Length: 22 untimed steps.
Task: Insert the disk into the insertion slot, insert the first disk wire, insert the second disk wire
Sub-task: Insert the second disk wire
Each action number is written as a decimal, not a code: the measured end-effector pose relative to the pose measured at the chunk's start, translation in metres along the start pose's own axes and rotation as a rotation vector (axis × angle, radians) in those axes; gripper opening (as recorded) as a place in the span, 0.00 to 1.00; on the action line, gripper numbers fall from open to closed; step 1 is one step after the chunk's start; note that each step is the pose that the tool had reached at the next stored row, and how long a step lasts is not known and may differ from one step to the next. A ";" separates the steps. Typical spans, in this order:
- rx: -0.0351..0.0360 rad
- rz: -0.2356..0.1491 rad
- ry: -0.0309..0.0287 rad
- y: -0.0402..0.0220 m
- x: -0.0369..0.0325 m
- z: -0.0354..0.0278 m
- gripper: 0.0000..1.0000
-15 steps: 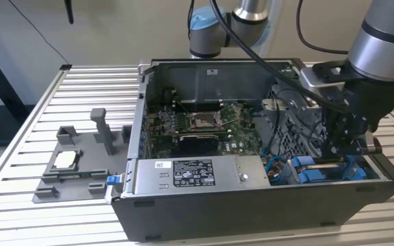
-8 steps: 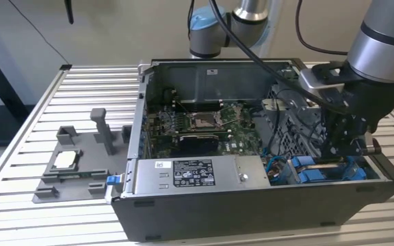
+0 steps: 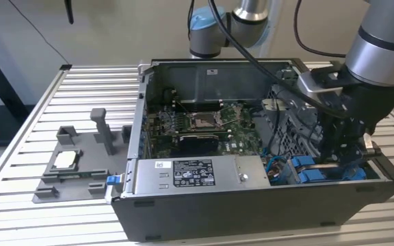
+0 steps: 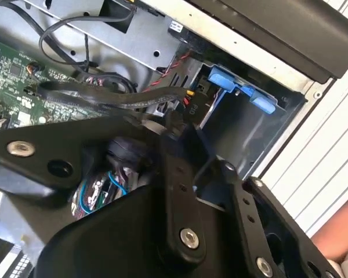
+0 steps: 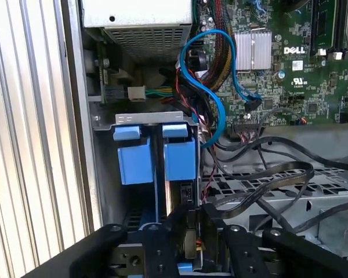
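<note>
Inside the open computer case (image 3: 252, 215), the disk's blue carrier (image 5: 180, 159) sits in the insertion slot (image 5: 153, 119) at the case's front corner on the exterior view's right. The carrier's blue tabs (image 4: 238, 87) show beyond my gripper in the second wrist view. My gripper (image 3: 340, 164) reaches straight down into that corner beside the blue carrier (image 3: 310, 171). In both wrist views the gripper (image 5: 188, 223) (image 4: 177, 124) is shut on the end of a flat black disk wire (image 5: 267, 179), close against the disk's end. A blue wire (image 5: 214, 87) loops from the motherboard toward the bay.
The grey power supply box (image 3: 197, 174) lies along the case front. The green motherboard (image 3: 197, 123) fills the middle, the perforated drive cage (image 5: 290, 197) is draped with black cables. A grey fixture (image 3: 80, 164) stands on the slatted table at the exterior view's left.
</note>
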<state>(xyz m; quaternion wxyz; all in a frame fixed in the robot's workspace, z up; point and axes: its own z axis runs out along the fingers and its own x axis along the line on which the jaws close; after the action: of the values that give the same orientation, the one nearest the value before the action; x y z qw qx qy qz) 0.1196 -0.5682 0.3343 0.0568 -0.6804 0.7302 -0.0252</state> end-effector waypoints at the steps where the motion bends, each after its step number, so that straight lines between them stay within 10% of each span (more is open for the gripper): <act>1: 0.0000 0.000 0.0003 -0.0002 -0.0001 -0.0015 0.31; 12: -0.0006 0.000 0.0001 -0.0042 -0.0018 -0.0365 0.31; 18: -0.0445 -0.001 0.0139 -0.0085 -0.0024 -0.0417 0.31; 22: -0.0498 -0.001 0.0141 -0.0107 -0.0032 -0.0584 0.31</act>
<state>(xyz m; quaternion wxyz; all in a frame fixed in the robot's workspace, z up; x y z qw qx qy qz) 0.1236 -0.5682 0.3935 0.0347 -0.6816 0.7308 -0.0118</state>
